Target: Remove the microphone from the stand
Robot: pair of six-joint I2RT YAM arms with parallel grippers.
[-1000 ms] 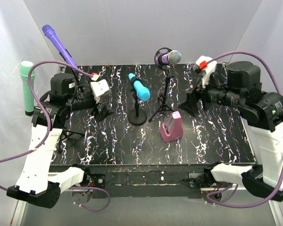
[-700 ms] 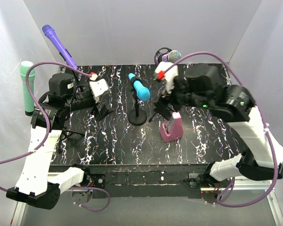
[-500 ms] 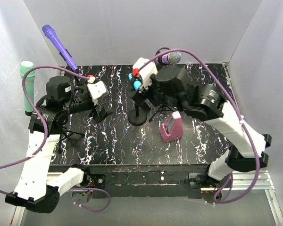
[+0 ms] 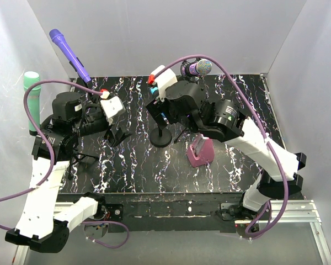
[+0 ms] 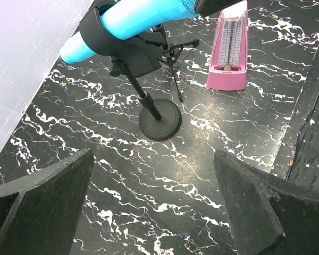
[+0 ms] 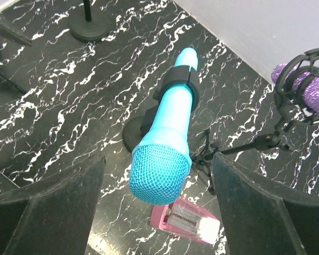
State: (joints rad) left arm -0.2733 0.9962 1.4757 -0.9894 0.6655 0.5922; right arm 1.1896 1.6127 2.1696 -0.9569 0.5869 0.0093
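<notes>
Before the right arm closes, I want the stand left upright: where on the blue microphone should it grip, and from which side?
Grip the barrel between mesh head and black clip, from above, open right gripper astride it. The blue microphone leans head-up, so that stretch is free; pulling head-first probably spares the round-base stand.

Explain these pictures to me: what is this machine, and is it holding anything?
Two robot arms are bolted to a black marbled table. One picture looks down from above; the other two come from cameras on each wrist. On the table stand a blue microphone clipped in a round-based stand, a glittery purple microphone, and a pink metronome. The right claw hangs open facing the blue microphone's head, not gripping it. The left claw is open and empty.
</notes>
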